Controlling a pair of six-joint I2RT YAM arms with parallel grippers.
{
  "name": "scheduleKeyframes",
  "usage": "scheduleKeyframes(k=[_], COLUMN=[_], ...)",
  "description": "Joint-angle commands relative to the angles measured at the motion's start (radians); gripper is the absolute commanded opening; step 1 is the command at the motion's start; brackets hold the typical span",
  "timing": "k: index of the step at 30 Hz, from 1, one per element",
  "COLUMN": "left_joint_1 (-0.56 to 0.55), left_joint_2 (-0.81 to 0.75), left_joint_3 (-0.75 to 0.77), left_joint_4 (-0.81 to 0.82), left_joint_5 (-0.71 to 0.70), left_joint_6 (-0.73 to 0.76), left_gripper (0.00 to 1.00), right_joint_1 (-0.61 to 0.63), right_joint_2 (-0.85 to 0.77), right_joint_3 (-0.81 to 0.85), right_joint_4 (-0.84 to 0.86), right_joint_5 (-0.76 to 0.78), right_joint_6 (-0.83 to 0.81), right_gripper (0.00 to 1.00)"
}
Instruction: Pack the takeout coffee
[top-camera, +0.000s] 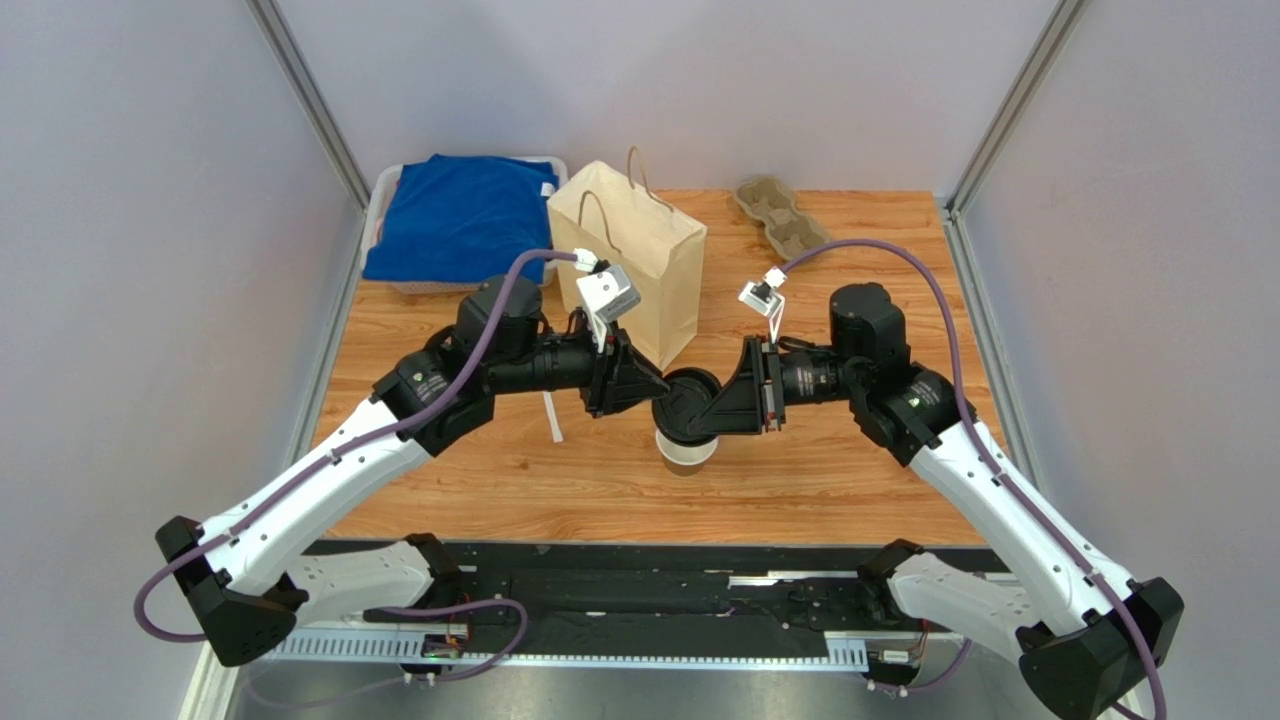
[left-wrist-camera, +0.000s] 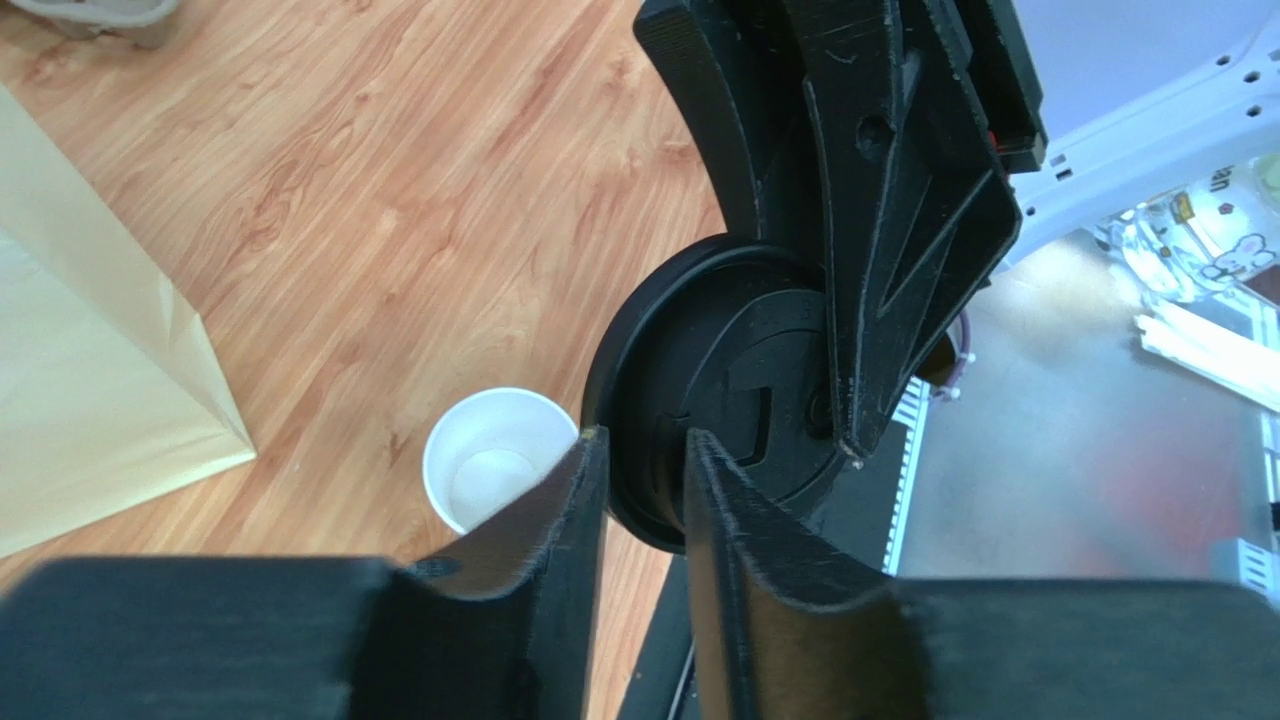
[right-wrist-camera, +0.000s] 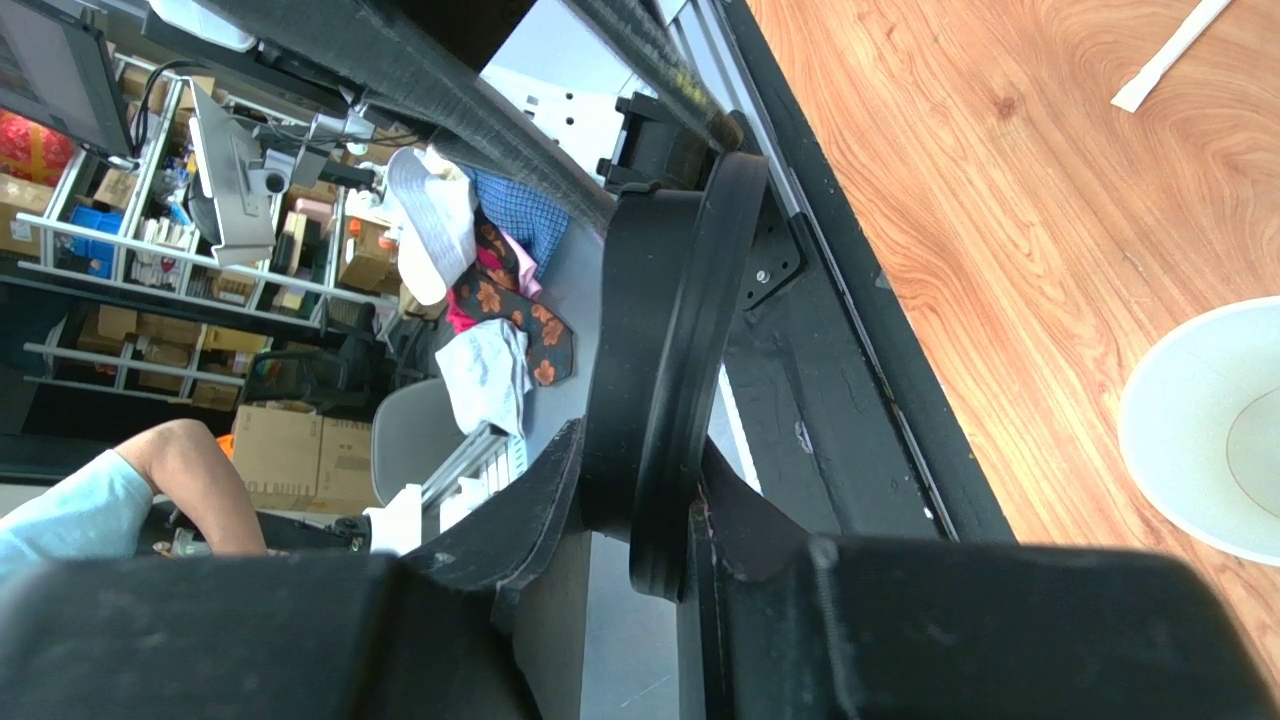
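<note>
On the table (top-camera: 842, 450), the paper cup (top-camera: 687, 453) stands open (white inside) just below the black lid (top-camera: 691, 405), which the right gripper (right-wrist-camera: 637, 443) pinches on edge. The left gripper (left-wrist-camera: 643, 443) straddles the opposite rim, though whether it is clamped I cannot tell. The paper bag (top-camera: 639, 255) stands just behind.

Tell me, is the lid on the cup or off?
Off. The right gripper holds the lid on edge, with the left gripper straddling its rim. The cup stands uncovered on the table, its white inside showing.
</note>
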Motion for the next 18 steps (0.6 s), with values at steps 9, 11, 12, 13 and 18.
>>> scheduleKeyframes(k=[9,11,12,13,18], left_joint_1=[-0.004,-0.004,-0.004,-0.004,-0.004], left_joint_2=[0.024,0.024,0.025,0.028,0.053], left_joint_3=[0.026,0.020,0.020,0.020,0.011], left_joint_4=[0.020,0.004,-0.003,-0.022,-0.077], left_joint_5=[0.056,0.046,0.040,0.033,-0.004], left_joint_6=[-0.039,-0.034,-0.028,-0.016,0.024], left_gripper=[0.00,0.00,0.00,0.00,0.00], right_joint_1=[-0.002,-0.002,-0.005,-0.008,-0.109], right_joint_2=[-0.034,-0.034,-0.034,-0.033,-0.028], right_joint_3=[-0.007,-0.007,-0.005,-0.001,0.024], right_joint_4=[0.024,0.004,-0.022,-0.037,-0.178], right_joint_5=[-0.010,0.018,0.027,0.044,0.078], right_joint_6=[-0.005,-0.015,-0.019,-0.023,-0.087], right_gripper=[0.10,0.41,0.51,0.63,0.78])
